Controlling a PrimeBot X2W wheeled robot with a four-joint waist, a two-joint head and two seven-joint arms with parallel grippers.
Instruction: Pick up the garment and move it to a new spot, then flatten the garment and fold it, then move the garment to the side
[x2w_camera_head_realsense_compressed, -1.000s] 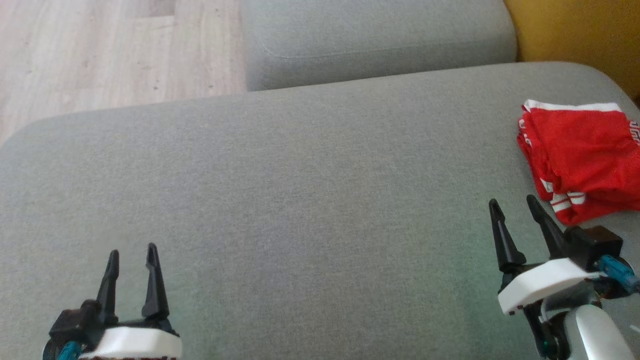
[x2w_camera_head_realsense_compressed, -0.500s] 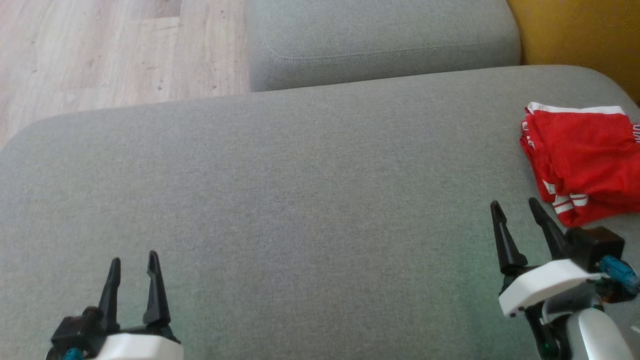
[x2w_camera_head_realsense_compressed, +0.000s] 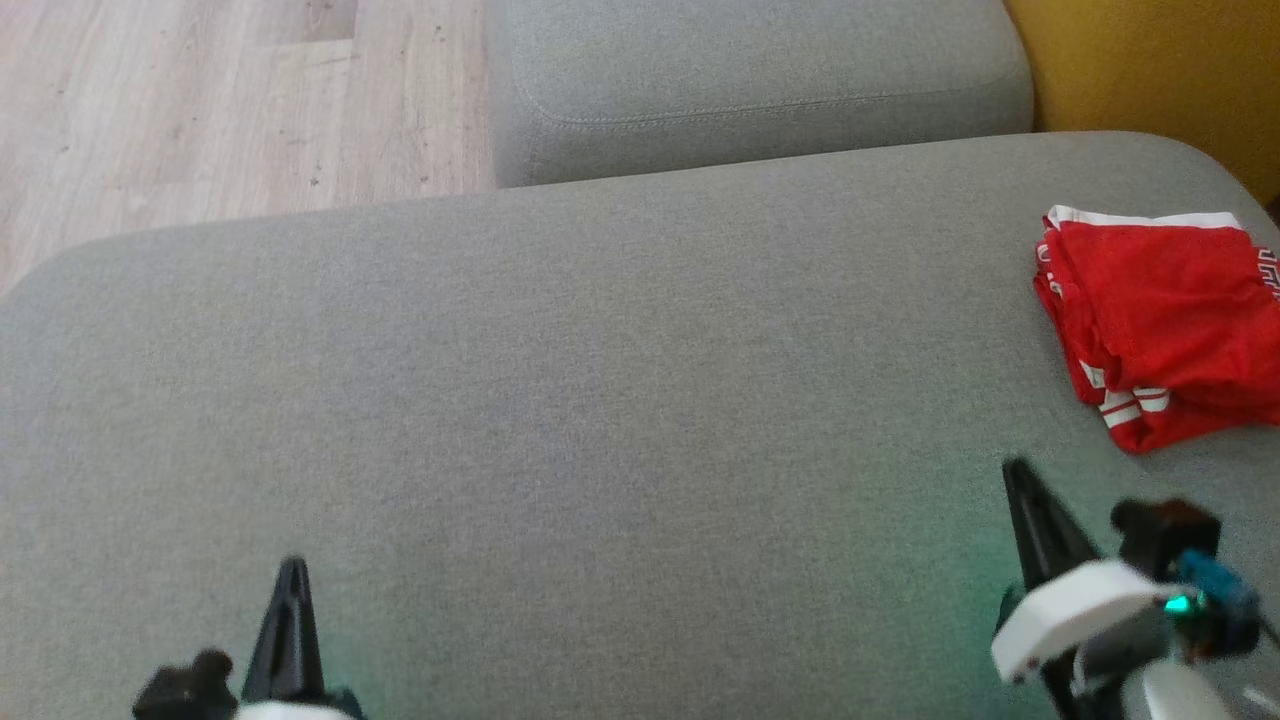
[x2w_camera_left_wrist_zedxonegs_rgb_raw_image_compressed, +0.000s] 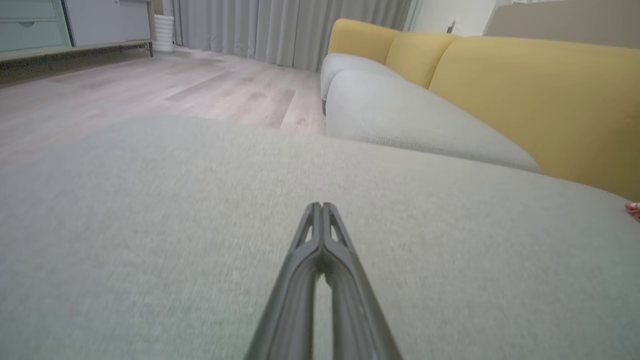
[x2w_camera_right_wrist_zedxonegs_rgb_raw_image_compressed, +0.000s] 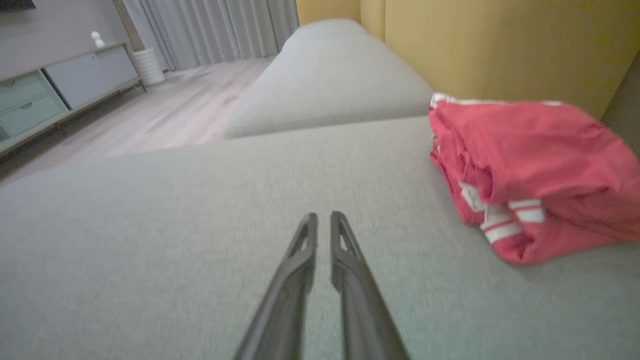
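Both arms pulled back, pinched in: left gripper (x2w_camera_left_wrist_zedxonegs_rgb_raw_image_compressed: 322, 206) closed tight, right gripper (x2w_camera_right_wrist_zedxonegs_rgb_raw_image_compressed: 324, 216) down to thin slit, empty. Red shirt (x2w_camera_head_realsense_compressed: 1160, 310) sits folded at cushion's (x2w_camera_head_realsense_compressed: 600, 400) right edge, ahead-right of right gripper, so right arm nearer.

Head downward — wrists low over cushion (x2w_camera_head_realsense_compressed: 600, 350)

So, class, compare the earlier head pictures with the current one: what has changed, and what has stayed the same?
Both arms drew back toward the bottom of the head view and closed their fingers on nothing. The left gripper is now shut, and the right gripper still shows a thin gap. The folded red garment stayed at the right of the grey sofa seat, untouched.
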